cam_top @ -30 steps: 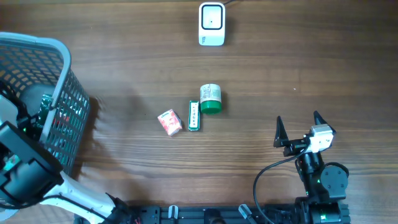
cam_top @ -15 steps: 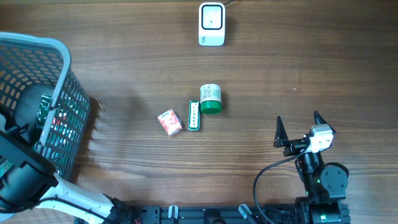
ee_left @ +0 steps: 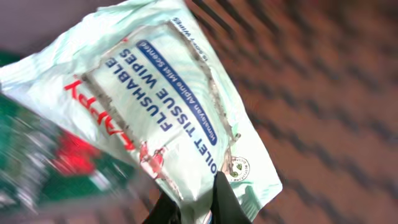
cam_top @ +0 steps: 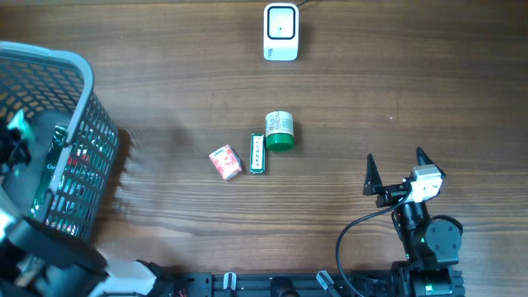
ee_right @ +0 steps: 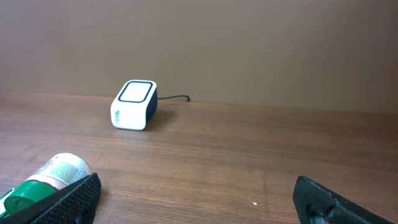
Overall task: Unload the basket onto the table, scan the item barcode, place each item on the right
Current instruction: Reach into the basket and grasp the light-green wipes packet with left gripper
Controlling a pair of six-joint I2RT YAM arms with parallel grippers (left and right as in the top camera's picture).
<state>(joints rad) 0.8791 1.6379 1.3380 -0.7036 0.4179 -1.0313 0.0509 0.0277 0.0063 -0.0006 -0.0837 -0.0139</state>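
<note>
A pale green pack of flushable tissue wipes (ee_left: 161, 106) fills the left wrist view. My left gripper (ee_left: 198, 202) is shut on its lower edge, one black finger on each side, above the basket's mesh. From overhead, the left arm reaches into the grey basket (cam_top: 78, 66) at the far left, with something white (cam_top: 16, 125) at its tip. The white barcode scanner (cam_top: 280, 31) stands at the table's far edge and also shows in the right wrist view (ee_right: 134, 104). My right gripper (cam_top: 396, 165) rests open at the near right, holding nothing (ee_right: 196, 199).
A green-capped bottle (cam_top: 279, 131) lies mid-table, with a narrow green box (cam_top: 258, 153) and a small red box (cam_top: 224, 162) to its left. More red and green packages (ee_left: 56, 162) lie in the basket. The scanner's cable (ee_right: 177, 98) runs off behind it.
My left gripper has shut on the wipes pack inside the basket, and the left arm has lifted and moved toward the far side. The right arm has not moved.
</note>
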